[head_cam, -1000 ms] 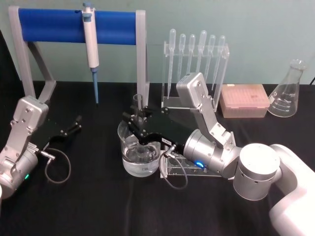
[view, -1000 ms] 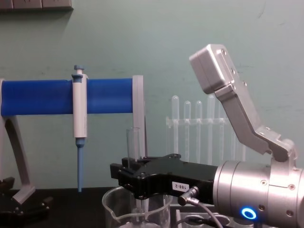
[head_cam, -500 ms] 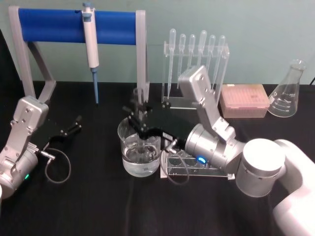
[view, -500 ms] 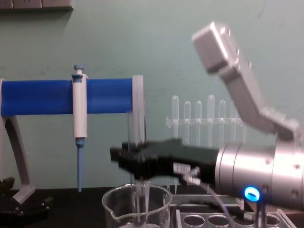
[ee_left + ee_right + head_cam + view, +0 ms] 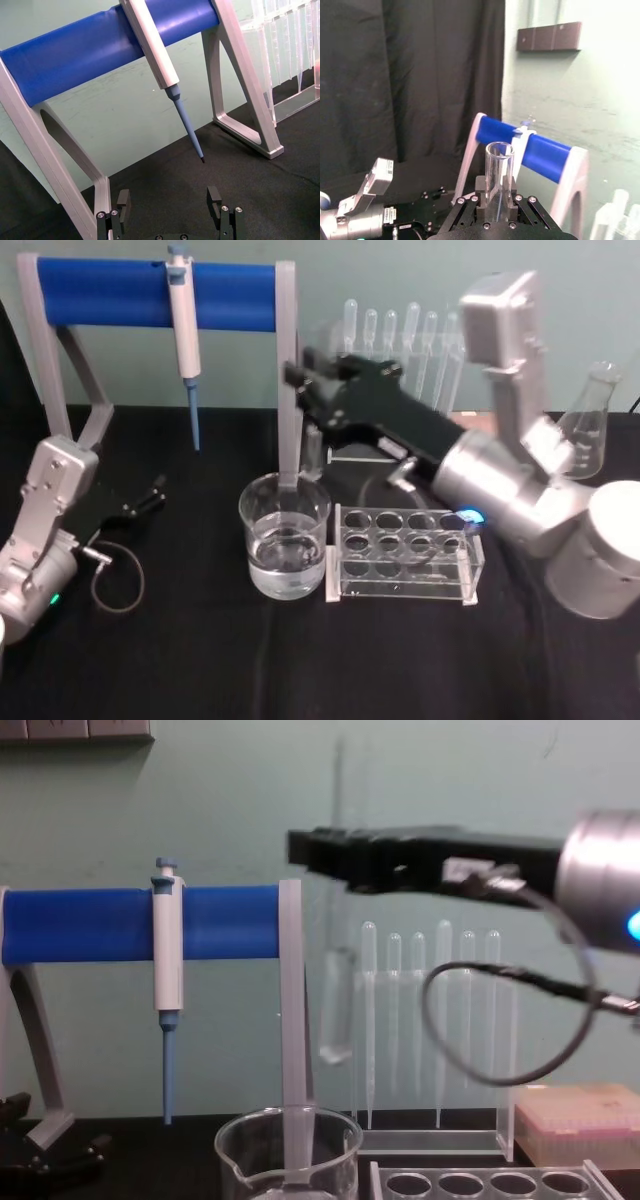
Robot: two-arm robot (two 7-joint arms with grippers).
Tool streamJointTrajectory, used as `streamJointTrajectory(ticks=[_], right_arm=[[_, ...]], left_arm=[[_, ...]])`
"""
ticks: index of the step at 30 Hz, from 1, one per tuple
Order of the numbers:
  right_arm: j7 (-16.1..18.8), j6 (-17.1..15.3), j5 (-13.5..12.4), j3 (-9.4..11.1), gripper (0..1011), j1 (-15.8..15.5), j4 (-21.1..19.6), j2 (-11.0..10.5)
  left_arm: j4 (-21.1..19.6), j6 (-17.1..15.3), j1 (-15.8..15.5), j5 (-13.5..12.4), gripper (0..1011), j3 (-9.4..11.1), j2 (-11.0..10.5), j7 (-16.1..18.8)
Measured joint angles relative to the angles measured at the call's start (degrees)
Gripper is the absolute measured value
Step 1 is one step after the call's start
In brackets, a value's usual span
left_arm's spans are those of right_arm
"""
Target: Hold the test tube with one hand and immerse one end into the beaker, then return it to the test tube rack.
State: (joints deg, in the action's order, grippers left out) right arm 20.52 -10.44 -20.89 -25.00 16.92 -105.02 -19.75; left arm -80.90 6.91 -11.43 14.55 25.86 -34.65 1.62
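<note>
Above black table [image 5: 200,660] — right gripper [image 5: 325,855] lifts test tube [image 5: 337,1010], seemingly clear of beaker [image 5: 288,1155].

The right gripper [image 5: 300,375] is black and angular, with small screws behind its jaws and a white label on its body. Behind that sits a silver cylindrical wrist with a glowing blue ring, a looping grey cable, a boxy silver camera bracket and a white arm. The left gripper [image 5: 158,488] is black with a matching silver wrist, bracket and cable loop.
</note>
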Motion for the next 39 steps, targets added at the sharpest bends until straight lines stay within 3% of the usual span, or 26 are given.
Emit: streamJointTrajectory(ticks=[8, 15, 39], right_arm=[[-2.83, -3.63, -0.56, 3.51, 233, -5.33, -5.85, -4.81], [-3.62, -3.54, 0.83, 4.65, 233, -8.40, -5.12, -6.66], [-2.67, 0.78, 5.03, 4.15, 233, -8.77, 3.97, -3.34]], left_arm=[[0.00, 0.00, 0.00, 0.00, 1000, 0.00, 0.00, 0.00], [0.00, 0.00, 0.00, 0.00, 1000, 0.00, 0.00, 0.00], [0.00, 0.00, 0.00, 0.00, 1000, 0.00, 0.00, 0.00]])
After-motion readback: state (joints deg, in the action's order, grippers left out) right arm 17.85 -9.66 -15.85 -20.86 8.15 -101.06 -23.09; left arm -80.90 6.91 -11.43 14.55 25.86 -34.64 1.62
